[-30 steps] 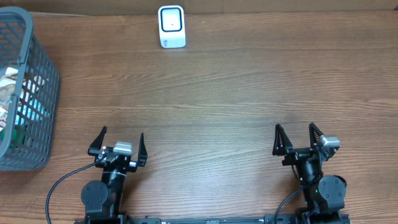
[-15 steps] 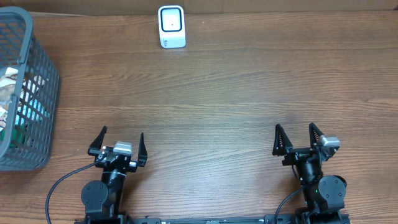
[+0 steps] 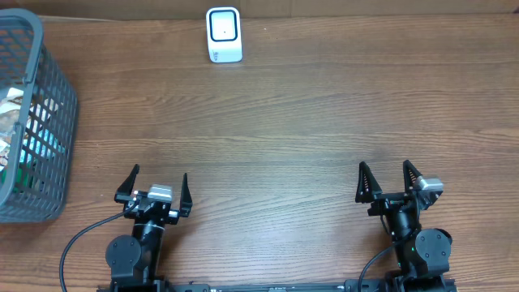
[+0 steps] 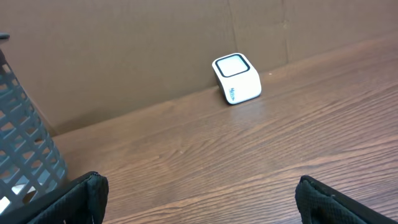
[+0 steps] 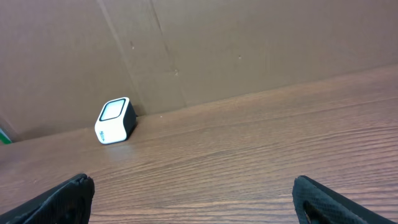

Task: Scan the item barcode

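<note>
The items [image 3: 31, 143] sit in a heap inside a grey mesh basket [image 3: 58, 174] at the table's [image 3: 284, 122] left edge. Only bits of pale and teal packaging show through the bars, so I cannot tell what each one is. The scanner [image 3: 224, 34], a small white box with a dark-framed window on its face, stands at the far edge of the table, well apart from the basket and right against a brown cardboard wall [image 4: 124, 50]. From the left wrist view the scanner [image 4: 236, 78] is ahead and a little to the right, with the basket [image 4: 25, 143] close by on the left. From the right wrist view it [image 5: 115, 120] is ahead and to the left. The left gripper [image 3: 159, 173] hangs at the near edge with its jaws spread wide and nothing between them. The right gripper [image 3: 385, 166] is also at the near edge, well apart from it, jaws just as wide and empty.
</note>
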Controlling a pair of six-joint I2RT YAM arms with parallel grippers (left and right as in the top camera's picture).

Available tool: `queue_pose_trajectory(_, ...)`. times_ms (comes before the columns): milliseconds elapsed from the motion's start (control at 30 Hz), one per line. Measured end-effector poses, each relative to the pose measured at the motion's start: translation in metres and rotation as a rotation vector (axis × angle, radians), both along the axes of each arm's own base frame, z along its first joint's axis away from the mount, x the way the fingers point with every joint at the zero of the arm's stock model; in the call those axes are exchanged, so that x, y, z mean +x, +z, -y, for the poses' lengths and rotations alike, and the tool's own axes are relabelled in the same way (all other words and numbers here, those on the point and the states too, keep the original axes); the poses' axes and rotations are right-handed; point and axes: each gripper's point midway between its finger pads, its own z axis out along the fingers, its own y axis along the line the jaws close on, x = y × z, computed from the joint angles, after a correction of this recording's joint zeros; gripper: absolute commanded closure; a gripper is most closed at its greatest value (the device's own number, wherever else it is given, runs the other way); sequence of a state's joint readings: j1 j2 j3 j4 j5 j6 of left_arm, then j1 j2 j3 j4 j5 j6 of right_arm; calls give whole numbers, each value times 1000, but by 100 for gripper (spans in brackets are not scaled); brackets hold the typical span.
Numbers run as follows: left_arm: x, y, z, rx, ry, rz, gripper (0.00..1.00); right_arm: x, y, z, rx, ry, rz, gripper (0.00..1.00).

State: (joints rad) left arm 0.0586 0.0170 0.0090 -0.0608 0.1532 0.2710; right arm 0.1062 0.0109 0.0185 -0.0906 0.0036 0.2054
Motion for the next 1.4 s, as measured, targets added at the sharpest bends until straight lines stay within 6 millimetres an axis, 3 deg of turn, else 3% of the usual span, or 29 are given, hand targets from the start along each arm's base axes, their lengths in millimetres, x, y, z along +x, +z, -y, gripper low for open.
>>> queue_pose_trajectory(267,0,0,0,46,-3,5,0,0,0,0,0,0,1,0)
queue_pose_trajectory(533,-1,8,-3,-78,21,7,0,0,0,0,0,0,0,0)
queue_pose_trajectory(667,-5,43,-3,-119,24,31,0,0,0,0,0,0,0,0)
queue_pose_trajectory(700,-7,62,-3,-130,26,28,0,0,0,0,0,0,1,0)
queue_pose_trajectory(733,-7,65,-3,-131,25,31,0,0,0,0,0,0,0,0)
queue_pose_trajectory(933,0,135,-4,-154,31,-8,0,0,0,0,0,0,1,0)
queue_pose_trajectory(1267,40,224,-2,-212,42,-371,0,0,0,0,0,0,0,0)
queue_pose_trajectory(1400,52,245,5,-236,19,-551,1,0,0,0,1,0,1,0)
